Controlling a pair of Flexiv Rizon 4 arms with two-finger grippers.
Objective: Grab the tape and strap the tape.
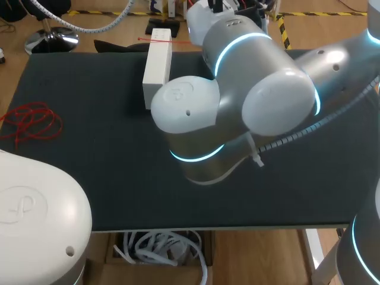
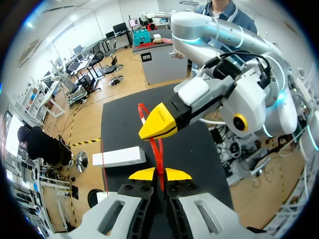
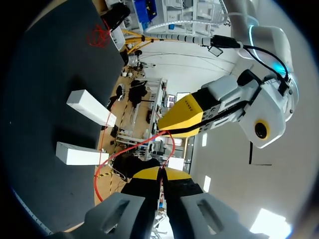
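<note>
A red tape strand (image 2: 158, 149) hangs slack between my two grippers, held up above the dark table. In the left wrist view my left gripper (image 2: 160, 174) is shut on one end of it. My right gripper (image 2: 158, 122) pinches the strand just ahead, where the tape makes a small loop (image 2: 143, 110). In the right wrist view my right gripper (image 3: 162, 173) is shut on the red tape (image 3: 124, 152), which curves down in a long bow, and my left gripper (image 3: 182, 117) sits close ahead. In the head view, my right arm's joints (image 1: 237, 101) hide both grippers.
A heap of loose red tape (image 1: 32, 122) lies at the table's left edge. A long white box (image 1: 157, 65) lies at the back middle; the right wrist view shows two white boxes (image 3: 88, 107) (image 3: 77, 154) under the tape. My left arm's base (image 1: 35, 208) fills the near left corner.
</note>
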